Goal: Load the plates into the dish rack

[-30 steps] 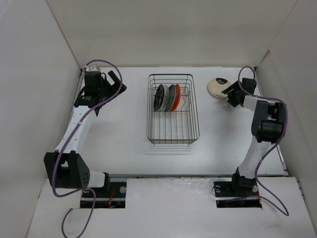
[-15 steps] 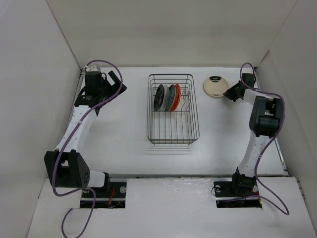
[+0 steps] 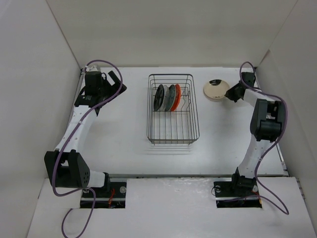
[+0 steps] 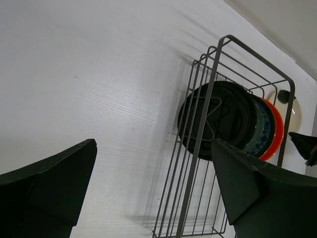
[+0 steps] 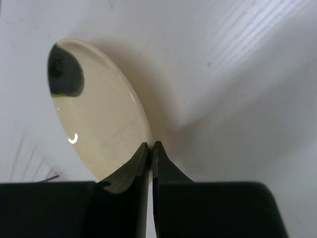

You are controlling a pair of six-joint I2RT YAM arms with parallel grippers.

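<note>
Worktop (image 3: 124,129) is carrying the dish rack (image 3: 172,135) at centre, its long axis running near to far; four plates are standing on edge in its far half, faces turned left and right; from the left: black plate (image 3: 159,97), grey plate (image 3: 166,97), teal plate (image 3: 172,97), orange plate (image 3: 178,97).

Left end effector (image 4: 153,144) is hovering far left of the rack; fingers spread wide, gripping nothing.

Cream plate (image 3: 216,90) with a dark mark is sitting far right, outside the rack, appearing tilted; right end effector (image 5: 150,145) is clamping its right rim, fingers together.

Against one second ago: right wrist has rolled and risen slightly; left arm and racked plates are remaining unchanged.
</note>
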